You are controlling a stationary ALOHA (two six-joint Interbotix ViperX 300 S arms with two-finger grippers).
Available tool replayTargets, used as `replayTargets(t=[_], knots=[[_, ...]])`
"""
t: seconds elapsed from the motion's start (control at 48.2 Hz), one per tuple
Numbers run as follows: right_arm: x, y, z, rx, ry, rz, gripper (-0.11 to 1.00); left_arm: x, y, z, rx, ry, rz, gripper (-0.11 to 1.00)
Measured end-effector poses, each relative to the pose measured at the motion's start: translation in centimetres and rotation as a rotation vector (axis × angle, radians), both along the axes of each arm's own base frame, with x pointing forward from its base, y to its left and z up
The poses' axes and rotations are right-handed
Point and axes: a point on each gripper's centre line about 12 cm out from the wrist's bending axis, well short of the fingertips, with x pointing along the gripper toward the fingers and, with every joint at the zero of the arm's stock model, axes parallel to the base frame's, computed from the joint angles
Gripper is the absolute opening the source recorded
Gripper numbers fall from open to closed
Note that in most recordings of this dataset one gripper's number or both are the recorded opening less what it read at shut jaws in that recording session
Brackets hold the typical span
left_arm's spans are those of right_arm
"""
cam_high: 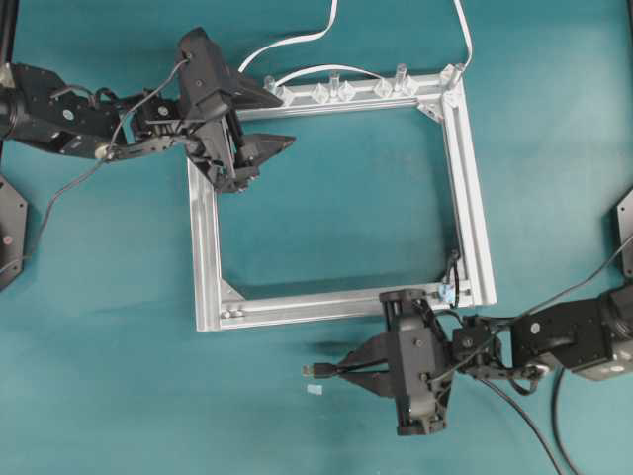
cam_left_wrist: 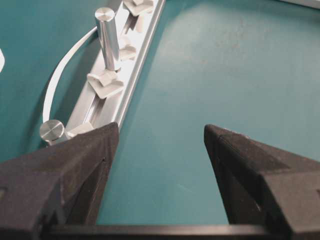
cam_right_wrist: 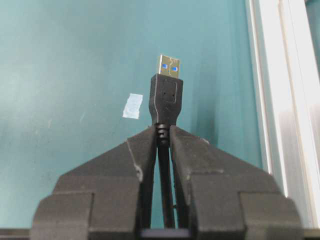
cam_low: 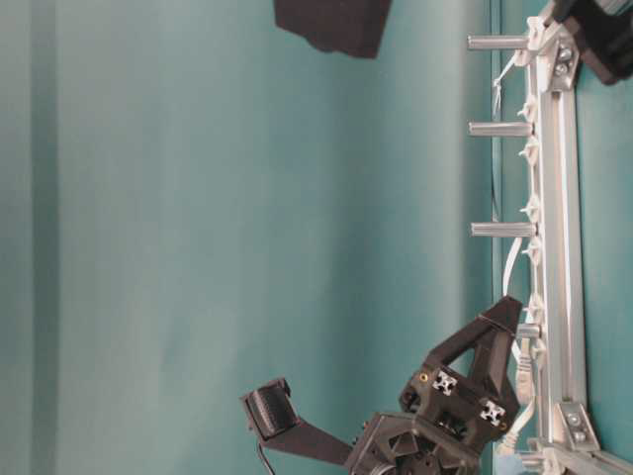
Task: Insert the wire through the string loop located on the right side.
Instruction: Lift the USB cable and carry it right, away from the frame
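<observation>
My right gripper (cam_high: pixel 346 371) is shut on the wire just behind its black plug (cam_high: pixel 315 370). It sits in front of the frame's near rail and points left. In the right wrist view the silver-tipped plug (cam_right_wrist: pixel 167 85) sticks out past the closed fingertips, and the thin black cable runs back between the fingers. The string loop (cam_high: pixel 451 272) is a small dark cord with a pale-blue bit at its base, at the frame's near right corner, to the right of the plug and behind it. My left gripper (cam_high: pixel 259 156) is open with nothing in it, over the frame's far left corner (cam_left_wrist: pixel 160 132).
The square aluminium frame (cam_high: pixel 475 198) lies on the teal table. Its far rail carries upright metal posts (cam_left_wrist: pixel 107 37) and clear clips (cam_high: pixel 326 92), with white flat cables (cam_high: pixel 297 45) behind. A pale scrap of tape (cam_right_wrist: pixel 133 106) lies on the table beside the plug.
</observation>
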Motion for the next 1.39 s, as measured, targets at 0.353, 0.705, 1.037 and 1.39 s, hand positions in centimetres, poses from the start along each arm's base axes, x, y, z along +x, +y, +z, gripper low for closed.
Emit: replayTargets(t=[0.353,0.705,1.037,1.39], knots=[[0.0,0.0,0.0,0.001,0.003,0.002,0.12,0.0,-0.1,0.0,-0.001,0.000,-0.001,0.73],[-0.4,0.1,0.6,0.012,0.016,0.015,0.12,0.0,-0.2,-0.1,-0.004,0.007,-0.004,0.73],[-3.6,-0.5,1.6,0.019,0.047,0.048,0.12,0.4,-0.1,0.2,-0.005,0.008,-0.005,0.73],[-8.1,-1.4,2.6,0.019,0.049,0.084,0.12,1.4,0.2,1.0,-0.011,0.017,-0.007,0.73]])
